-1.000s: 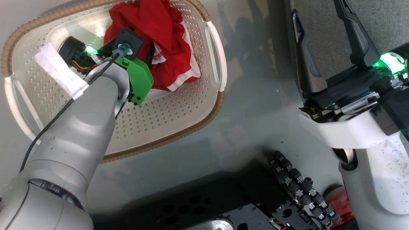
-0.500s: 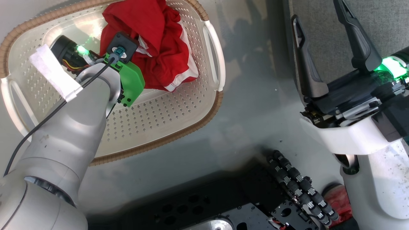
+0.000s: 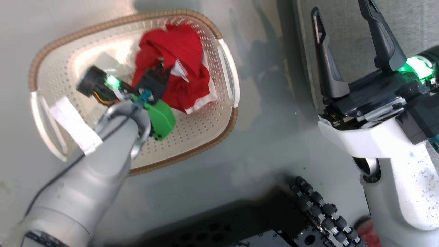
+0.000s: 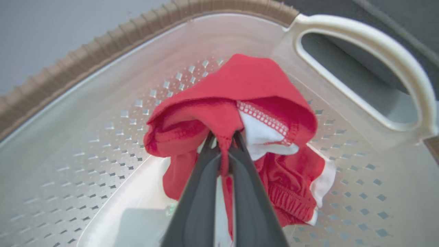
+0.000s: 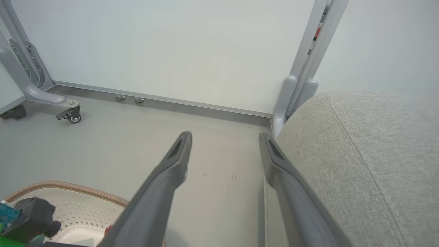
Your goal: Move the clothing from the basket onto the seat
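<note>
At the left the pale left forearm (image 3: 85, 192) reaches up into the basket (image 3: 205, 123), which sits on the grey floor (image 3: 267, 137), brown rim uppermost and one white handle (image 3: 228, 72) on its right end. The left gripper (image 4: 223, 139) is clenched on the clothing (image 3: 181, 65): in the left wrist view its two dark fingers (image 4: 202, 192) meet on a narrow fold of red cloth, and the rest of the bundle, red with a white panel and white trim, bunches around and below the tips inside the basket, towards the handle end. I cannot tell whether the bundle touches the basket's perforated bottom. Further right, across a strip of bare floor, the right gripper (image 3: 339, 13) stands released, its long fingers (image 3: 325, 61) spread wide with nothing between them, pointing along the edge of the seat (image 3: 418, 27), whose grey fabric and rounded corner fill the right side of the right wrist view
</note>
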You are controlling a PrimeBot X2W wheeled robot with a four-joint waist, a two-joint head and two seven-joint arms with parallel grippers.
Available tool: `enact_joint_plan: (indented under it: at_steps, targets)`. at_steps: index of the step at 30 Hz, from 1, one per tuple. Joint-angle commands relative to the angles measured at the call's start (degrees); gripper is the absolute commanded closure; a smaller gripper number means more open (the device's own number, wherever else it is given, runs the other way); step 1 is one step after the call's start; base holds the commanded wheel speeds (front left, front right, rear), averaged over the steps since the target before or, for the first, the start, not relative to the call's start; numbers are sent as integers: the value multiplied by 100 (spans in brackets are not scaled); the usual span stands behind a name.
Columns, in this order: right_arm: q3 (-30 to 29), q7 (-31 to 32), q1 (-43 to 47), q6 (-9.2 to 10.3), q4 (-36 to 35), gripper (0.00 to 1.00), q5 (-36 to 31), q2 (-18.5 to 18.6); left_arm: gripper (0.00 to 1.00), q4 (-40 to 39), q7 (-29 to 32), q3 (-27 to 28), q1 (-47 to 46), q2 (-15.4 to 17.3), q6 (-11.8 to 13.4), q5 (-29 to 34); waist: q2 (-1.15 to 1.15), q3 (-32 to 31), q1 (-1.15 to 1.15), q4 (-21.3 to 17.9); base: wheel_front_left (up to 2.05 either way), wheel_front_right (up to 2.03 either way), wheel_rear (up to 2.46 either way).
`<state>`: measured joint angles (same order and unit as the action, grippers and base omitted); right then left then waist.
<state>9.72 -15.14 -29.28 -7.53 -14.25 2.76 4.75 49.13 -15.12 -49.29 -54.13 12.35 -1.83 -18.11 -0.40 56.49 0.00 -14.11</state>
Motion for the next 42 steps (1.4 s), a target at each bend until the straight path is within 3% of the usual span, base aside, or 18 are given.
enact_joint_plan:
  at_steps: [1, 11, 22, 32, 42]
  targets:
    - [-62, -1, 168, 8, 55, 0, -20, 21, 100, -175, -2, 61, 263, -1, 48, 54, 40, -830, 0, 322, 0, 0, 0]
    - [-200, -1, 979, 8, 365, 0, 104, 64, 100, -1304, -3, 1004, 1909, -222, 142, 186, 40, -2634, 0, 723, 0, 0, 0]
    - [-31, -1, 1909, 8, 803, 0, 283, 58, 100, -2350, -3, 1941, 3317, -518, -10, 530, 40, -4263, 0, 952, 0, 0, 0]
    - [69, -1, 2403, 8, 999, 0, 390, 43, 100, -3417, -4, 2609, 3972, -743, -126, 830, 40, -5057, 0, 1010, 0, 0, 0]
    - [178, -1, 2778, 8, 1097, 0, 469, 54, 100, -4136, -4, 2817, 4227, -882, -285, 976, 40, -5511, 0, 1032, 0, 0, 0]
